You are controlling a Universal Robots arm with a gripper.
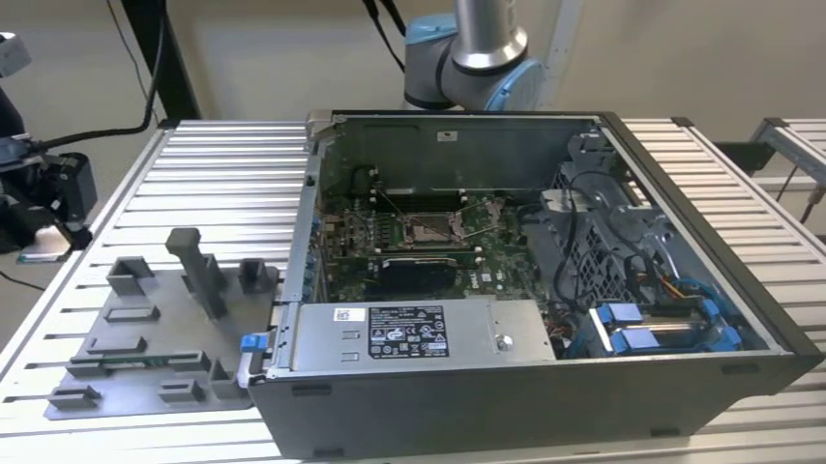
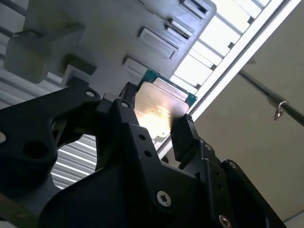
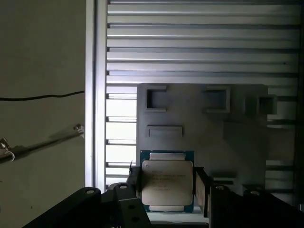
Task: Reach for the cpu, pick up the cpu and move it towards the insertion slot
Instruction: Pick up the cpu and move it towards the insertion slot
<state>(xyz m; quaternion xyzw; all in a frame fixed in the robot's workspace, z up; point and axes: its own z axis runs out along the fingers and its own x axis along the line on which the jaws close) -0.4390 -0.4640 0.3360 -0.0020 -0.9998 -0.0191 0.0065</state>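
The cpu (image 3: 167, 183), a flat square chip with a silvery top and thin green edge, sits between the two black fingers of my gripper (image 3: 167, 186), which is shut on it. In the second wrist view the cpu (image 2: 161, 107) catches a bright glare, with the gripper (image 2: 156, 118) clamped on its two sides. It hangs in the air above the grey plastic tray (image 3: 237, 142) and the slatted table. The insertion slot (image 1: 427, 227), a shiny metal-framed socket on the green board, lies inside the open computer case, far from the tray (image 1: 155, 329).
The open computer case (image 1: 516, 406) takes up the middle and the exterior view's right of the slatted metal table (image 1: 220, 174). Upright grey blocks (image 1: 200, 271) stand on the tray. Black hardware and cables (image 1: 39, 198) sit at the exterior view's left edge. The arm's base (image 1: 471, 58) rises behind the case.
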